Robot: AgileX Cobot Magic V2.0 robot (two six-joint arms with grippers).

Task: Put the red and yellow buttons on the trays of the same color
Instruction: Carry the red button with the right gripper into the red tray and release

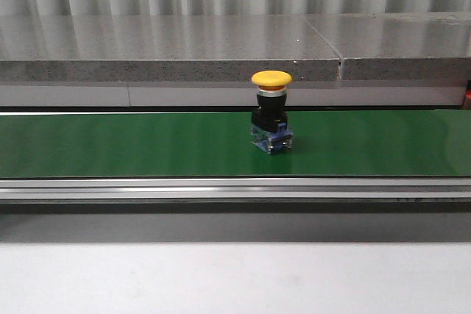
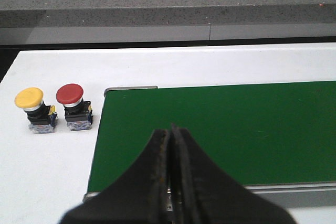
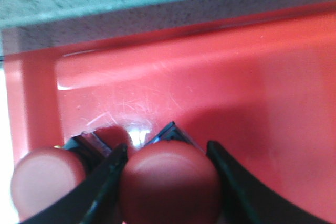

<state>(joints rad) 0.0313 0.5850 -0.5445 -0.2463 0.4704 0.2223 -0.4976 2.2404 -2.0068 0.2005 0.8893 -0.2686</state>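
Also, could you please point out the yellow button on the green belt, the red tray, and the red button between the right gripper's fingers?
yellow button [image 1: 271,79], front view, on its cap.
red tray [image 3: 252,87], right wrist view, on its bare floor.
red button [image 3: 169,179], right wrist view, on its cap.

Left tool [image 2: 170,182] closed; right tool [image 3: 167,182] seemingly clamped around something.

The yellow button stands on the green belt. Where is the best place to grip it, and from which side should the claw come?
Grip the yellow button on its black body, just under the wide cap. It stands upright on the belt, so the claw should probably come down from above, one finger on each side. The rounded cap looks likely to slip, and the blue base with its terminals is uneven.
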